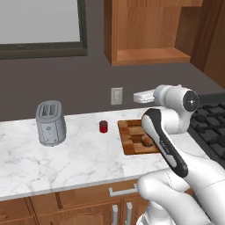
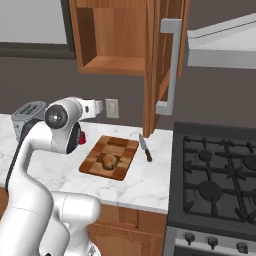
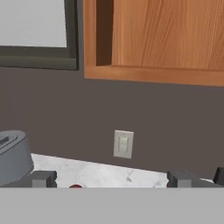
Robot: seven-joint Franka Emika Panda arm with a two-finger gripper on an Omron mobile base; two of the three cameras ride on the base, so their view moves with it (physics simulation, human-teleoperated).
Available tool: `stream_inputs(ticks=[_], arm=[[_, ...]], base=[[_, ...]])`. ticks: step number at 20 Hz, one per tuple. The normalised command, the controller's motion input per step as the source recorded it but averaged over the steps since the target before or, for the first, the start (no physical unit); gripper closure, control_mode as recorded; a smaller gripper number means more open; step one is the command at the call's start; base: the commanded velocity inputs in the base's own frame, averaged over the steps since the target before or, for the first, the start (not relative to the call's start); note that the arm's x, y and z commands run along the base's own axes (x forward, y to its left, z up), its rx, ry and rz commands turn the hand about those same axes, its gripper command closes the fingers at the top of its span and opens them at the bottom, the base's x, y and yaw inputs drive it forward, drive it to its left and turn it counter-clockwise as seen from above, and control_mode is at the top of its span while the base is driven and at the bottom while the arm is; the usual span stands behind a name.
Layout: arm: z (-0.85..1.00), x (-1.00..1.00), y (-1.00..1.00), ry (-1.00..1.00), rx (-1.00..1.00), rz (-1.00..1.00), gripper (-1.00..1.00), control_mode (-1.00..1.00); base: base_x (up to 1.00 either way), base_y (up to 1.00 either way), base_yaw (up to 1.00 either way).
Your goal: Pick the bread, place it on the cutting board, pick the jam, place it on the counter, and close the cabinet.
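As seen from both base views, judged to be about two thirds through the task.

Done, by the present layout:
- bread (image 1: 146, 140) lying on cutting board (image 1: 129, 136), near the board's middle and a little toward six o'clock in the right base view.
- jam (image 1: 103, 126) standing upright on worktop (image 1: 66, 162), at nine o'clock of the board in the left base view, near it but not touching.
- both pick-and-place steps therefore taken as complete, though not confirmable beyond where these things now rest.

Left to do:
- closing of cabinet (image 2: 162, 65). Door swung out, edge-on in the right base view, at about one o'clock of the board. Bare shelf (image 2: 107, 62) exposed at eleven o'clock. Long silver handle (image 2: 170, 65) turned toward the camera and well apart from the hand.

Jaws: spread wide with nothing between them, raised above the worktop behind the board, aimed at the back wall. In the hand view, fingertips (image 3: 43, 178) set far apart at the bottom, wall outlet (image 3: 123, 144) straight ahead, red jam lid just peeking in at seven o'clock.

Bystanders: toaster (image 1: 50, 123) farther out at nine o'clock of the jam; knife (image 2: 145, 147) on the worktop at three o'clock of the board; stove (image 2: 215, 170) beyond it.

Next requirement, as a judgement: a swing toward the door's outer face or handle, then a push shut.
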Motion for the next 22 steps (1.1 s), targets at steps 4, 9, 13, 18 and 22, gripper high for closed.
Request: stream_inputs(ticks=[4, 9, 13, 18, 22], arm=[[0.28, -0.28, -0.18, 0.00, 0.00, 0.00, -1.00, -1.00], [0.20, -0.26, -0.15, 0.00, 0.00, 0.00, -1.00, -1.00], [0.18, -0.38, -0.25, -0.03, 0.00, 0.00, -1.00, -1.00], [0.06, -0.38, -0.27, -0.09, 0.00, 0.00, -1.00, -1.00], [0.00, -0.28, -0.11, -0.10, 0.00, -0.02, -1.00, -1.00]], base=[[0.00, 0.00, 0.00], [0.00, 0.00, 0.00], [0.00, 0.00, 0.00], [0.00, 0.00, 0.00], [0.00, 0.00, 0.00]])
